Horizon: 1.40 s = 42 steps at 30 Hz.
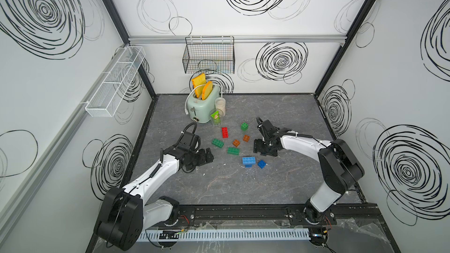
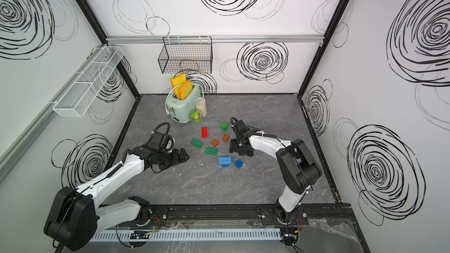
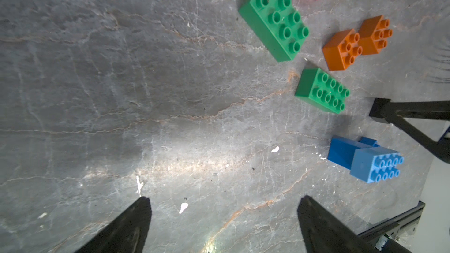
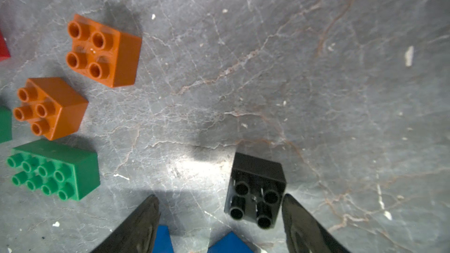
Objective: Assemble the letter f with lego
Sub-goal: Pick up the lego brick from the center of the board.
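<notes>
Found the surface (image 1: 243, 191) bearing loose lego (image 1: 233, 150) at centre, with no f begun. One light blue brick (image 1: 248, 160) sits stacked on a dark blue brick (image 3: 339, 149) at 6 o'clock of the cluster. Noted left gripper (image 3: 225, 199) at 9 o'clock, spread wide and empty. Noted right gripper (image 4: 219, 197) at 3 o'clock, jaws apart around a black brick (image 4: 255, 191) that lies off-centre, just beside one finger and unclamped. Recommend centring on that brick, square to its sides, before closing. Cannot see the black brick in both top views, masked by the gripper. Cannot tell whether finger and brick touch.

Grey marbled tabletop (image 1: 280, 108) carries scattered lego bricks (image 1: 233, 150), a toaster (image 1: 199, 109), jar (image 1: 220, 104) and glass (image 1: 216, 120)
</notes>
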Each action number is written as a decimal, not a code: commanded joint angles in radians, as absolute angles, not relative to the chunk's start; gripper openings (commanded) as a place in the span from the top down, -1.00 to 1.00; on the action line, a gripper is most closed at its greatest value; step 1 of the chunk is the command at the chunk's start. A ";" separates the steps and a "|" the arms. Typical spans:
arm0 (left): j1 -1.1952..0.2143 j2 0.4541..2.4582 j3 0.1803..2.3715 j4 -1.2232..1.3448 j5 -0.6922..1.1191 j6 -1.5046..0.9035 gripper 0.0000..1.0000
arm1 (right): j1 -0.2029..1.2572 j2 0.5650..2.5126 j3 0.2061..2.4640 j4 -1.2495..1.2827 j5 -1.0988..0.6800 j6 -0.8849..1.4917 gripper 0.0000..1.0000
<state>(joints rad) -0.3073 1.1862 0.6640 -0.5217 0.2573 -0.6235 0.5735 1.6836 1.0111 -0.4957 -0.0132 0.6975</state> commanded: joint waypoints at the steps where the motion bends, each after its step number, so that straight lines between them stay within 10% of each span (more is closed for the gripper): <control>1: -0.290 1.193 0.662 -0.504 0.267 -0.606 -0.96 | 0.579 1.687 1.007 -0.521 0.023 0.736 -0.43; 42: -0.287 1.102 0.633 -0.506 0.592 -0.567 -0.96 | 0.631 1.684 1.149 -0.690 0.134 0.696 0.39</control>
<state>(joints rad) -0.2790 1.1152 0.6537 -0.4965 0.5526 -0.5869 0.5972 1.7401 1.0897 -0.5987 0.0921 0.7082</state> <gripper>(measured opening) 0.981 0.339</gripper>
